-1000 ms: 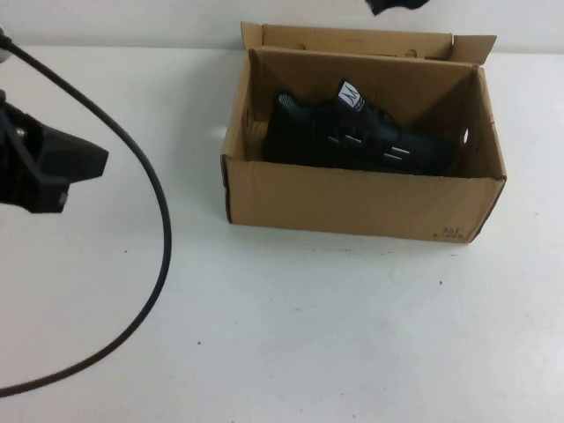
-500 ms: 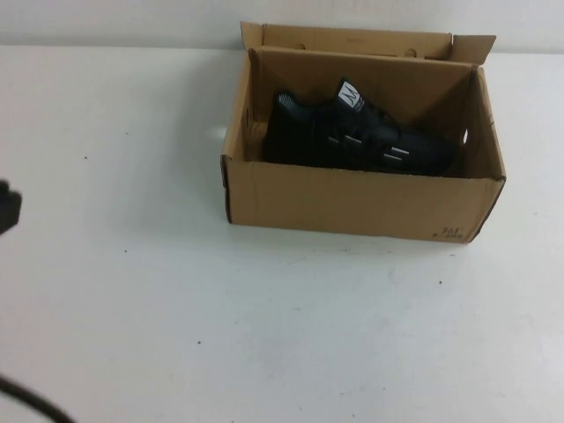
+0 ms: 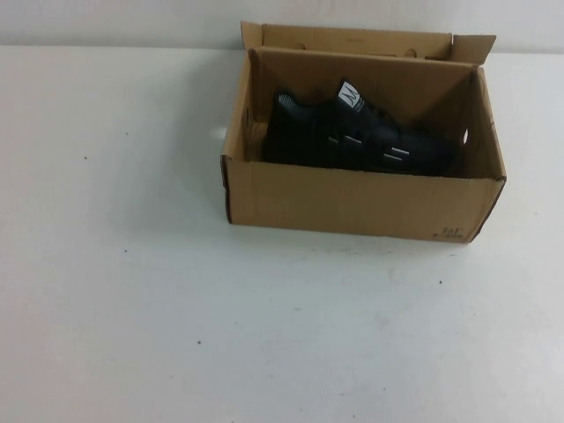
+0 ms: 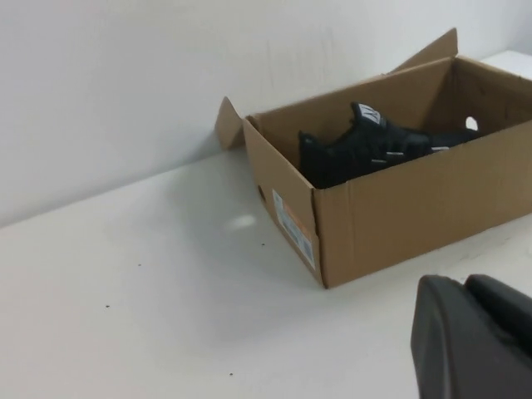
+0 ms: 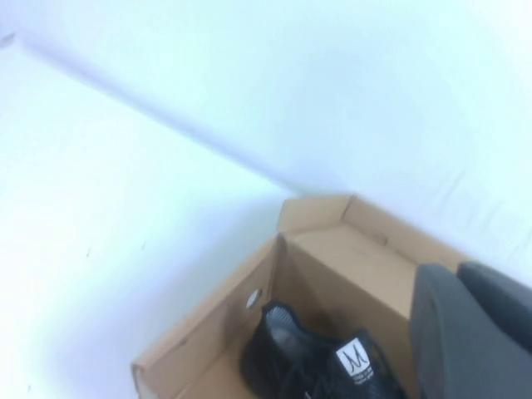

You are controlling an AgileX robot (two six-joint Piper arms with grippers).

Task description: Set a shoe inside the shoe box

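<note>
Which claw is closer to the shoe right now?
Right. The right claw hangs just above the shoe box holding the shoe; the left claw hovers out over the table beside the box's end.

Shoe (image 3: 357,137) tongue label (image 5: 356,360) shows an M-like logo

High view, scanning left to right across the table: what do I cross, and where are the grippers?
Bare white table → shoe box left wall → shoe lying inside it → box right wall. Neither gripper appears there: left gripper sits off to the box's left, right gripper above the box; both shut.
</note>
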